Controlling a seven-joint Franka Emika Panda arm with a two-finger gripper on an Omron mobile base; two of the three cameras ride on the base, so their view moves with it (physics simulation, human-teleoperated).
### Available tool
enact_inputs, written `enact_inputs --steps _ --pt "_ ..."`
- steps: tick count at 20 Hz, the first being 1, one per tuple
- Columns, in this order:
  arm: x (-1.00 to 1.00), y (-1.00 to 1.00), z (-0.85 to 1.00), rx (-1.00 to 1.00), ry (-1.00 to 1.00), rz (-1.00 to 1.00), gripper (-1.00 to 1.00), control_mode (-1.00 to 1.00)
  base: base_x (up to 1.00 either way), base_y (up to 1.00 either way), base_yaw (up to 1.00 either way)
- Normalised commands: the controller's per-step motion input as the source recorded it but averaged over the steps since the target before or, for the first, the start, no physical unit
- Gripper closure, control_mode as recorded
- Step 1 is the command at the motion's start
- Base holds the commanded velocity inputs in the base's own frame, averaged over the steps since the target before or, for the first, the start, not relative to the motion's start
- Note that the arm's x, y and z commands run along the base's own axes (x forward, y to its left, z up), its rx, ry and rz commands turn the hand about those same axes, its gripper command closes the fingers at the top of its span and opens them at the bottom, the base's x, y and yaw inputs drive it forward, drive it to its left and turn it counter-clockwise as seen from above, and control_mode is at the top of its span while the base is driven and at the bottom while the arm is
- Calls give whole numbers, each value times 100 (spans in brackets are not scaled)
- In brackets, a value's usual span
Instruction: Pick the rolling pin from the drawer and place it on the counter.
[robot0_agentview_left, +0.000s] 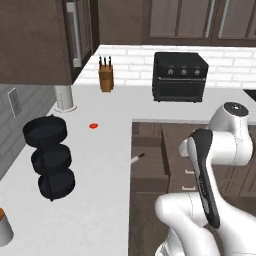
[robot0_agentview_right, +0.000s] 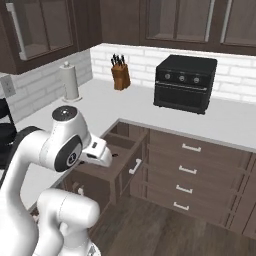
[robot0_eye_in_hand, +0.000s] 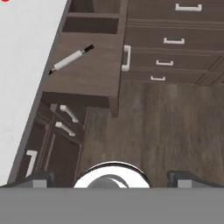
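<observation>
Looking down through the hand view, I see the smooth white counter (robot0_eye_in_hand: 26, 65) along the left, its straight edge bordering the open drawer (robot0_eye_in_hand: 94, 72), a shallow dark wood box with a flat floor. On that floor lies the rolling pin (robot0_eye_in_hand: 70, 60), a slim pale cylinder with thin dark handles, its long axis running diagonally from the counter's edge toward the drawer front. Bare drawer floor surrounds it. My tool (robot0_eye_in_hand: 111, 183) sits well apart above the wooden floor (robot0_eye_in_hand: 166, 127), fingertips (robot0_eye_in_hand: 189, 178) spread wide, holding nothing.
</observation>
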Motion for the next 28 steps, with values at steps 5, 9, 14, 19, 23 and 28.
enact_inputs --steps 5,9,14,19,23,28 --pt "100 -5 -41 -3 14 -11 -100 -100 0 0 0" --pt "100 -3 -62 -2 14 -5 -100 -100 0 0 0" --pt "96 -10 -58 0 3 -1 -100 -100 0 0 0" --pt "70 -43 -72 0 -2 1 -100 -100 0 0 0" --pt "67 -26 -76 0 -4 1 -100 -100 0 0 0" --pt "73 0 -50 0 0 0 -100 -100 0 0 0"
